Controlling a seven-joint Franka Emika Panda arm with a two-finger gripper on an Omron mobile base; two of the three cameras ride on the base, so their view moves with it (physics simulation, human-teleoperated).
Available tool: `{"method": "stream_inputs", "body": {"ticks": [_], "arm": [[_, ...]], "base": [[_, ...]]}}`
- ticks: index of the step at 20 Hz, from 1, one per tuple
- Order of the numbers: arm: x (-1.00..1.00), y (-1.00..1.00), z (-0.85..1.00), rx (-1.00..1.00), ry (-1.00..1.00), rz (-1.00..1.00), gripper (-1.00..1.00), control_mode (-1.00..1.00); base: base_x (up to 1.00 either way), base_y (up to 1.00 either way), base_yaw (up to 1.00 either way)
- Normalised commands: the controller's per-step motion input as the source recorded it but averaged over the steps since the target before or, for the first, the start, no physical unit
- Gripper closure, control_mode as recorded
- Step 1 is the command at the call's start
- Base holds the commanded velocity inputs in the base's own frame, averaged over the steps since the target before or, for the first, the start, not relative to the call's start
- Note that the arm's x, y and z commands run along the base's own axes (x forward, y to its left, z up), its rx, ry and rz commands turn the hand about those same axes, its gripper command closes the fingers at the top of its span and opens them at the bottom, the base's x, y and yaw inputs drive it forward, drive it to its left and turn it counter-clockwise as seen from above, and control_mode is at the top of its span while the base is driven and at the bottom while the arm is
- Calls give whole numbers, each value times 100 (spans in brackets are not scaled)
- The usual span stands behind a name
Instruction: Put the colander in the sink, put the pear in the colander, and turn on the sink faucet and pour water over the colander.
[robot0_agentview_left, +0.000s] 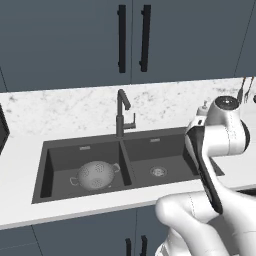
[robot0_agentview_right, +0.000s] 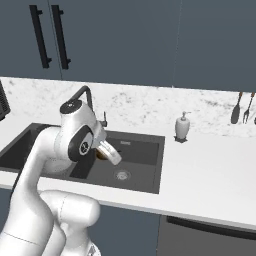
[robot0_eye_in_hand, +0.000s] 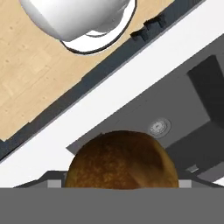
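Observation:
The silvery colander (robot0_agentview_left: 95, 175) sits upright in the left basin of the dark grey sink (robot0_agentview_left: 82, 145), empty as far as I can see. The dark faucet (robot0_agentview_left: 121, 112) stands behind the divider between the basins, and no water is running. My gripper (robot0_agentview_right: 103, 153) hangs over the right basin and is shut on the brown pear (robot0_agentview_right: 100, 154). In the hand view the pear (robot0_eye_in_hand: 122, 159) sits close at the bottom, with the right basin's drain (robot0_eye_in_hand: 159, 127) below it. In the left base view my own arm hides the hand.
A white soap dispenser (robot0_agentview_right: 182, 126) stands on the counter right of the sink. Kitchen utensils (robot0_agentview_right: 236, 112) hang on the back wall at the far right. Dark cabinets with black handles (robot0_agentview_left: 121, 37) are above. White counter (robot0_agentview_right: 210, 170) stretches to the right.

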Motion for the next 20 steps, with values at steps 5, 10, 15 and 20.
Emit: {"method": "stream_inputs", "body": {"ticks": [5, 10, 15, 20], "arm": [[-17, 100, 43, -6, 13, 26, 100, -100], [-19, 100, 32, 0, 13, 19, 100, -100], [-21, 100, 4, -1, 8, 7, 100, -100], [-3, 100, -4, -4, 3, 1, 100, -100]], "base": [[0, 0, 0], [0, 0, 0], [0, 0, 0], [0, 0, 0]]}}
